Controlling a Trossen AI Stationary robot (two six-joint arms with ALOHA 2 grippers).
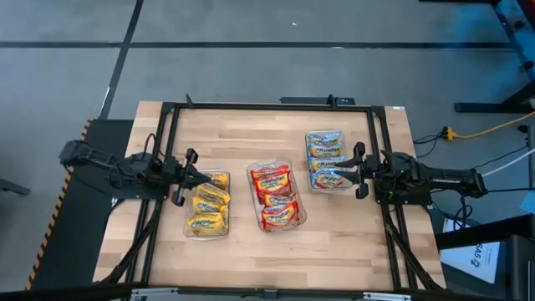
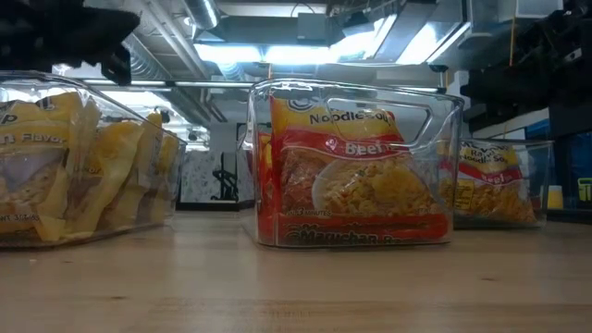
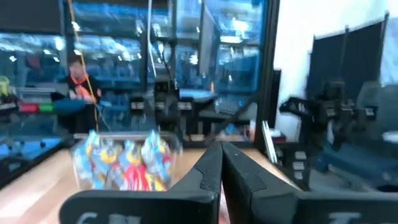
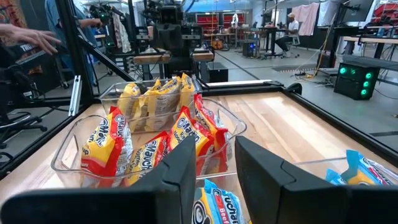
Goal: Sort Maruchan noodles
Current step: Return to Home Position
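Far left: left gripper (image 1: pixel 199 177), fingers pressed together, above the outer edge of the left clear bin (image 1: pixel 187 226), packed with yellow Maruchan packets (image 1: pixel 209 209). Centre: middle clear bin (image 1: pixel 250 186), full of red Maruchan packets (image 1: pixel 274 196). Right: third clear bin (image 1: pixel 307 167) with blue-edged Maruchan packets (image 1: pixel 324 150); right gripper (image 1: pixel 341 175) over its outer edge, fingers slightly parted.
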